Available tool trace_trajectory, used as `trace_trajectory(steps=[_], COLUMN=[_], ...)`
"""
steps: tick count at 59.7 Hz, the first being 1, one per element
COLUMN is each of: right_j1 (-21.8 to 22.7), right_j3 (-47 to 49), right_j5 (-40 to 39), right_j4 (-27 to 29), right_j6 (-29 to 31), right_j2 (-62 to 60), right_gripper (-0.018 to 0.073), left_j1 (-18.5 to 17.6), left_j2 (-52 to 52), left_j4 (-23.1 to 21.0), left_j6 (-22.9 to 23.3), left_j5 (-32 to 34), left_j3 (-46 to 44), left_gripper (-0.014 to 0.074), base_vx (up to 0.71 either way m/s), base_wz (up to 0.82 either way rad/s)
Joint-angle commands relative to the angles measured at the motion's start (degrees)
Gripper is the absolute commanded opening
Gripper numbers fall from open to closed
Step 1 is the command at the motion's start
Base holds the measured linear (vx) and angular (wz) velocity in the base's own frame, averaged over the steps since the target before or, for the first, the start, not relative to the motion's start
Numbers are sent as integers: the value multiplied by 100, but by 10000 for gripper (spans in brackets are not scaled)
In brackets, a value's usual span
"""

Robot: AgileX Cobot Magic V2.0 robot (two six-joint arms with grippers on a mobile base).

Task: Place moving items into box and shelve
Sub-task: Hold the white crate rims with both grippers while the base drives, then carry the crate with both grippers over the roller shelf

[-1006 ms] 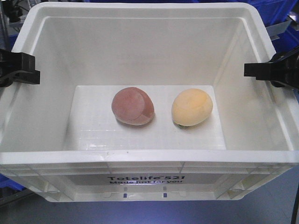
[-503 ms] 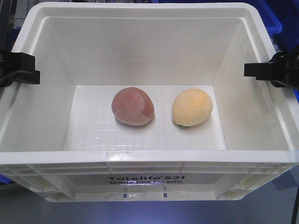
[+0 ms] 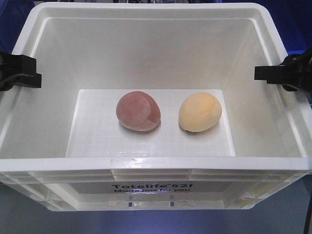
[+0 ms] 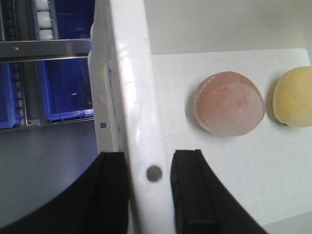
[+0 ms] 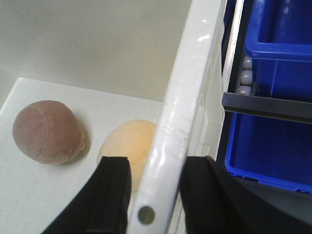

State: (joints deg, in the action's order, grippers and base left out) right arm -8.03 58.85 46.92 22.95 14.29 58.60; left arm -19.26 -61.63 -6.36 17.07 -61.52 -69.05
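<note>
The left gripper [image 4: 148,163] is clamped on the left rim of the box [image 3: 156,164], with one finger outside the wall and one inside. The right gripper [image 5: 157,168] is clamped on the right rim the same way. I think a hold on both sides lets the two arms carry the box flat, so it does not tip.

Each arm comes in from its own side. Both grippers sit about halfway between the near and far ends of the rim.

Inside, the red lump [image 3: 138,111] and the yellow lump [image 3: 200,112] lie on the box floor. They are side by side and apart, with red on the left. They are loose, so a tilt could make them roll.

Blue bins [image 5: 273,44] sit on a rack [image 4: 44,46] past the box. Both lumps are in, so only the shelving is left. I cannot tell if the box rests on anything.
</note>
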Motion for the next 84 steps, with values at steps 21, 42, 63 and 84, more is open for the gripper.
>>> trace_trajectory(steps=[21, 42, 63, 84], right_j1=[3, 3, 3, 3], right_j3=[248, 248, 248, 248], right_j5=[-644, -657, -657, -657], right_j4=[255, 255, 255, 255], right_j6=[160, 160, 160, 160], right_j2=[-165, -165, -165, -165], right_gripper=[-6, -6, -6, -6], left_j1=[-19, -19, -19, -19], left_j2=[165, 165, 165, 165], left_j4=[-12, -12, -12, -12], left_j6=[-63, -63, -63, -63], left_j5=[743, 743, 743, 743], left_j3=[-275, -275, -275, -275], left_gripper=[-3, -3, -3, -3], base_vx=[6, 12, 13, 13], base_wz=[17, 9, 7, 0])
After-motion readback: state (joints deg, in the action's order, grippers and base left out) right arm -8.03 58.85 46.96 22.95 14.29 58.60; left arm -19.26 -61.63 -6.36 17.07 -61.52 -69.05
